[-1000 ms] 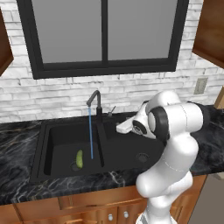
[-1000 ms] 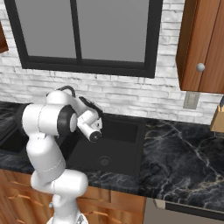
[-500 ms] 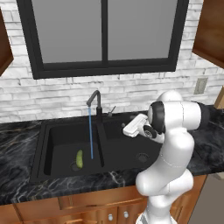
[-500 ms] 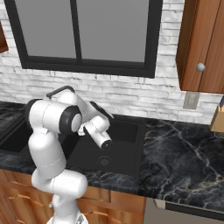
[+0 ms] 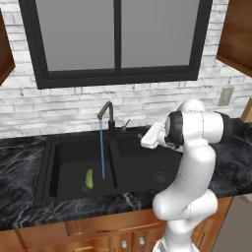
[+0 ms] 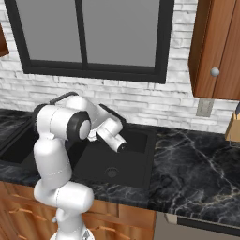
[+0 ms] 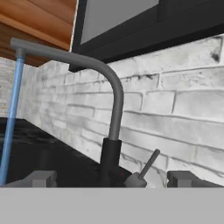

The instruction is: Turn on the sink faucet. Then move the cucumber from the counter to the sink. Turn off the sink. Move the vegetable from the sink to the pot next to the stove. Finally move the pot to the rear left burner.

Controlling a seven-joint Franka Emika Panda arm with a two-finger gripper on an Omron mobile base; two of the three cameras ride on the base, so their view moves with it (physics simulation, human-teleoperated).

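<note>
Green cucumber point(image 5: 89, 178) in sink point(image 5: 54, 162), faucet point(image 5: 109, 128) running.

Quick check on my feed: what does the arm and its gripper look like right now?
The arm is glossy white, built of rounded tubular segments with dark bands at the joints. The gripper has a white blocky hand and two small dark grey, square-tipped fingers. No cables or markings are visible.

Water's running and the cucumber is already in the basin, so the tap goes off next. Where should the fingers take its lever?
Take the thin lever near its free upper end, from the right side; it slants up beside the faucet base, between the open fingers.
</note>
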